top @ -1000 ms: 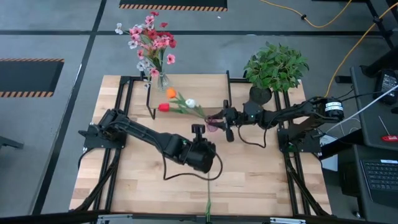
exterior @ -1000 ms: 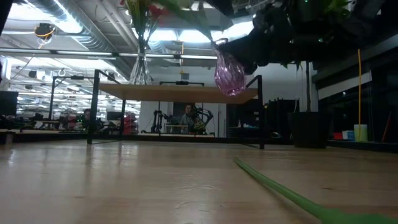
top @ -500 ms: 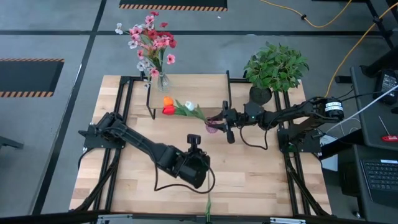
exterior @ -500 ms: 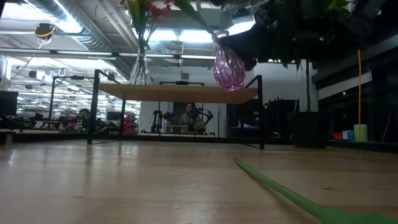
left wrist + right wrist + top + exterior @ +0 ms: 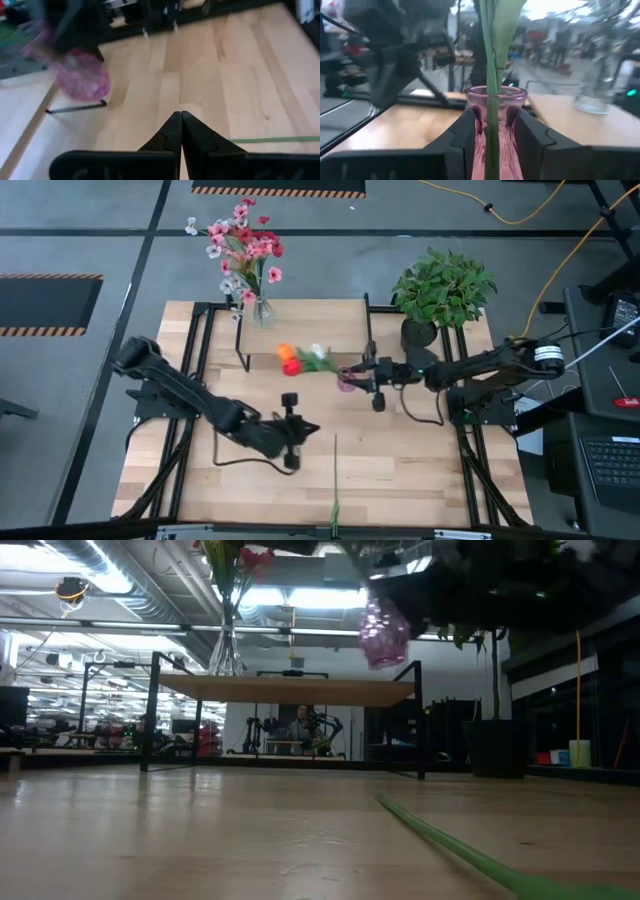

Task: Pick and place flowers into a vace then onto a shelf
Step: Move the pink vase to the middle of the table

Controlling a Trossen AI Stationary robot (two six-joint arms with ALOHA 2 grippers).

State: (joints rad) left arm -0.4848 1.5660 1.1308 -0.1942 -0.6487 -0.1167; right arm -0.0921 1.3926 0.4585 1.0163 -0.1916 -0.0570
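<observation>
Gripping the pink glass vase (image 5: 345,380) by its neck, the right gripper (image 5: 362,374) carries it in the air by the front edge of the shelf (image 5: 300,330), fingers part-closed on either side of the glass. In it stand tulip stems (image 5: 492,60), with orange, red and white blooms (image 5: 300,359) leaning out over the shelf. A clear vase (image 5: 262,310) of pink flowers (image 5: 240,245) stands at the shelf's back left. One loose green stem (image 5: 335,480) lies on the table (image 5: 420,470). The left gripper (image 5: 290,450), pinched shut and empty, hovers beside that stem.
</observation>
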